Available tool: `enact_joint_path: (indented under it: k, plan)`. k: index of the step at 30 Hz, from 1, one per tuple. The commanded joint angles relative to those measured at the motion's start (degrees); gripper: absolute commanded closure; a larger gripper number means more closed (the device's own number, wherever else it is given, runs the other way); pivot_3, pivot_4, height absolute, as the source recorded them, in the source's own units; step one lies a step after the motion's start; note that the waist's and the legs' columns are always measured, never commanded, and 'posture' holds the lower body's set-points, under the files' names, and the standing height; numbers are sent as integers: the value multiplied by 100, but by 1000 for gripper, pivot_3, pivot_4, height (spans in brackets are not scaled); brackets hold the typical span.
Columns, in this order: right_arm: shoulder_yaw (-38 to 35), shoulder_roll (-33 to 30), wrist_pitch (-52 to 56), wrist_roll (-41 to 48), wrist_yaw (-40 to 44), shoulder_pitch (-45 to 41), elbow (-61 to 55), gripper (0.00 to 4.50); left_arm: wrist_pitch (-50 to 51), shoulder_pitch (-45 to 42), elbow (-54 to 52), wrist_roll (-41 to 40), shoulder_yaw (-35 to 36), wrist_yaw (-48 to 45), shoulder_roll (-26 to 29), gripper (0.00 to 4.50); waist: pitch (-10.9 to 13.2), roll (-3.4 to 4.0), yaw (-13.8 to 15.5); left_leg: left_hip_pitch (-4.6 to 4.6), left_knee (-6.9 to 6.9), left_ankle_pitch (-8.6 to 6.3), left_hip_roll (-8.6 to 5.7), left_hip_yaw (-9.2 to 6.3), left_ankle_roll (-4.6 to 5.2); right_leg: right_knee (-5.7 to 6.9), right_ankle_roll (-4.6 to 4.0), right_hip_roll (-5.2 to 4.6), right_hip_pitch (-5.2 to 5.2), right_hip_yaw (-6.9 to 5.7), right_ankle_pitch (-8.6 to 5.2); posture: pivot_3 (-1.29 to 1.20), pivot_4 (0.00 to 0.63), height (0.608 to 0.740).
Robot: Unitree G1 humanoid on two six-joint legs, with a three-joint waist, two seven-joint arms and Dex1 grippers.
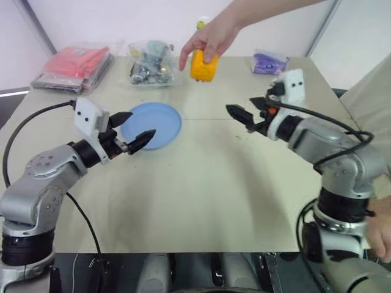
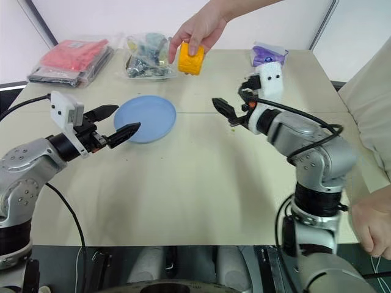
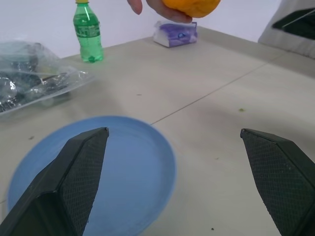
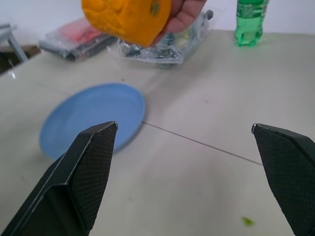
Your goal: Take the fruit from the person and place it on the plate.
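Note:
A person's hand [image 1: 212,36] reaches in from the far right and holds the orange-yellow fruit [image 1: 203,66] just above the far middle of the table. The light-blue plate [image 1: 165,116] lies flat left of centre, nearer than the fruit. My left gripper [image 1: 139,126] is open and empty, hovering at the plate's near left edge. My right gripper [image 1: 244,111] is open and empty, pointing left toward the fruit but still short of it and to its right. In the right wrist view the fruit [image 4: 128,19] hangs beyond the plate [image 4: 93,115], well past my spread fingers.
Along the far edge lie a red packet [image 1: 76,64], a clear bag of small items [image 1: 149,61], a purple packet [image 1: 269,62] and a green bottle [image 3: 87,34]. The person's other hand [image 1: 382,229] rests by the table's near right corner.

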Motion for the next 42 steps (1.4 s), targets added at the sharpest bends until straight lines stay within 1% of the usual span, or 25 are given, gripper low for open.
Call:
enact_joint_path:
  k: [1, 2, 6, 12, 26, 42]
  plan:
    - [-441, 898, 355, 18, -964, -612, -139, 35, -137, -173, -32, 51, -10, -45, 26, 0, 0, 1, -16, 0, 0, 0, 0, 0, 0, 1, 0, 1, -2, 0, 0, 0, 150, 731]
    - [-530, 1107, 418, -20, -1140, -728, -121, 35, -139, -193, -21, 63, -25, -49, 21, 0, 0, 2, -19, 0, 0, 0, 0, 0, 0, 7, 0, 1, -6, 0, 0, 0, 150, 731]
    - [-652, 1588, 484, -99, -1515, -1017, -19, 35, -144, -253, -6, 109, -96, -66, 0, 0, -1, 3, -11, 0, -1, 0, -1, 0, 0, 9, 0, 0, -6, -1, 0, 0, 150, 731]
    - [-533, 1853, 334, -95, -1616, -1236, 153, 35, -149, -288, -14, 121, -117, -51, -3, 0, -1, 3, -37, -1, -1, 0, -2, 0, 0, 9, 0, -1, -7, -1, 0, 0, 150, 731]
    - [-240, 1715, -276, -176, -1329, -1609, 917, 35, -88, -282, -129, -4, 5, 0, 10, 0, -1, 3, -50, -1, -4, 0, -1, -1, 1, 7, 0, 0, -7, -1, 0, 0, 150, 731]
    - [348, 1527, -1658, -694, -849, -1804, 2229, 35, -29, -113, -407, -114, 52, 259, -32, 0, 0, 4, -56, -1, -10, 0, 0, -1, 1, 1, -1, 0, -8, -1, 0, 0, 150, 731]
